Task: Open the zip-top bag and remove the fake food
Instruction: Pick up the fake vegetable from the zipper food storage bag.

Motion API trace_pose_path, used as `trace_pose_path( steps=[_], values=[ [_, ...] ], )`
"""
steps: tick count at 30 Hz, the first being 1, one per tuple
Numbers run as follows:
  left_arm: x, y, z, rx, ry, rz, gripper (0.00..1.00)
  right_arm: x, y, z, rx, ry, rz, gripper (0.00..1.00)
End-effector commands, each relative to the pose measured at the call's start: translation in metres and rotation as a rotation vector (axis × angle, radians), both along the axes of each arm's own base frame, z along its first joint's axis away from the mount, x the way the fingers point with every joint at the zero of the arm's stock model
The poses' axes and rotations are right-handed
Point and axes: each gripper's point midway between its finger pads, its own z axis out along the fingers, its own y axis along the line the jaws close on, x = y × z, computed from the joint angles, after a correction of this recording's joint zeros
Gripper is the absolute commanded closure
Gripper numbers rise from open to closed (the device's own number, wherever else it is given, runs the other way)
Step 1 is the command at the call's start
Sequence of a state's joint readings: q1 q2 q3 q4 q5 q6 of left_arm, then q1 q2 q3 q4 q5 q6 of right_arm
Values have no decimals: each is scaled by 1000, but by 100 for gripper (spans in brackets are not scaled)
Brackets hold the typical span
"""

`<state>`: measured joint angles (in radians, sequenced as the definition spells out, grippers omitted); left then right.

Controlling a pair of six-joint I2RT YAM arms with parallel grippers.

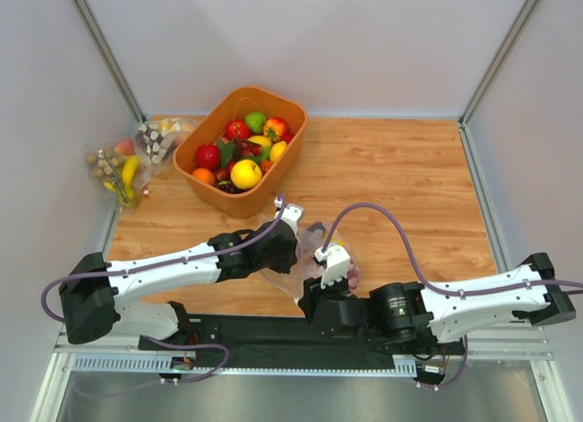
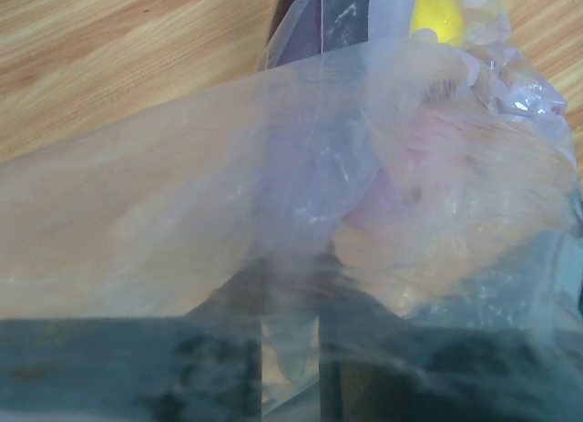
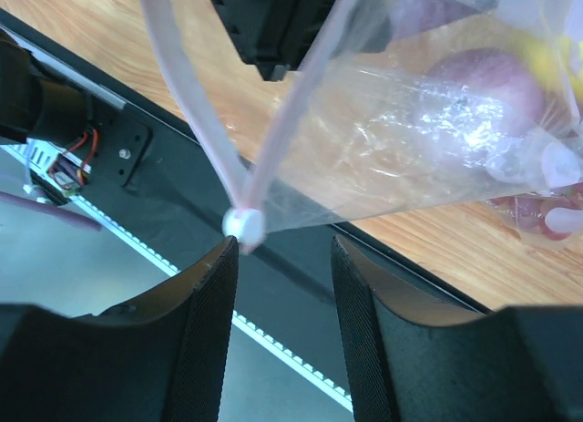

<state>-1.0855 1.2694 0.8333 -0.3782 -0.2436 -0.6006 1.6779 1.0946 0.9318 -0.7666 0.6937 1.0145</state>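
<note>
1. Currently, left claw (image 1: pixel 293 256) grips the zip-top bag (image 1: pixel 314 240), lifted over the desk's (image 1: pixel 410 185) near edge; fake food (image 3: pixel 483 85) inside.
2. Right claw (image 3: pixel 282 249) gapes at the zip corner (image 3: pixel 244 224); opening likely needs pinching one lip, pulling apart.

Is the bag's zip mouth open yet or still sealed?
Open, at least here: on the clear crinkly zip-top bag, the two pale zip strips spread in a V from their joined corner.

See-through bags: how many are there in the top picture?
3. The zip-top bag is held up near the front middle. Two more lie at the far left: a banana bag and, beyond it, a bag of small pieces. Others may be hidden.
</note>
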Motion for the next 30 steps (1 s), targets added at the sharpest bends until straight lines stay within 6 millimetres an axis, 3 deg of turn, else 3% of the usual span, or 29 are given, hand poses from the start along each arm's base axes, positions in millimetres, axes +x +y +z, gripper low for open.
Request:
trace_pose_path(
  steps=[1, 6, 12, 15, 22, 27, 30],
  values=[
    [10, -9, 18, -47, -29, 29, 100, 6, 4, 29, 69, -51, -95, 52],
    [9, -8, 22, -62, -26, 34, 100, 3, 14, 30, 47, -79, -89, 52],
    [5, -8, 26, -91, -13, 41, 100, 14, 15, 15, 44, -109, -146, 53],
    [4, -8, 27, -104, -9, 44, 100, 27, 6, 4, 45, -134, -186, 60],
    [7, -14, 25, -107, -3, 45, 100, 30, 26, 13, 68, -200, -109, 96],
    [15, -15, 22, -92, -1, 57, 100, 12, 45, 1, 64, -155, -18, 100],
    [20, -14, 24, -99, 6, 65, 100, 2, 46, -14, 55, -114, 2, 100]
  ],
)
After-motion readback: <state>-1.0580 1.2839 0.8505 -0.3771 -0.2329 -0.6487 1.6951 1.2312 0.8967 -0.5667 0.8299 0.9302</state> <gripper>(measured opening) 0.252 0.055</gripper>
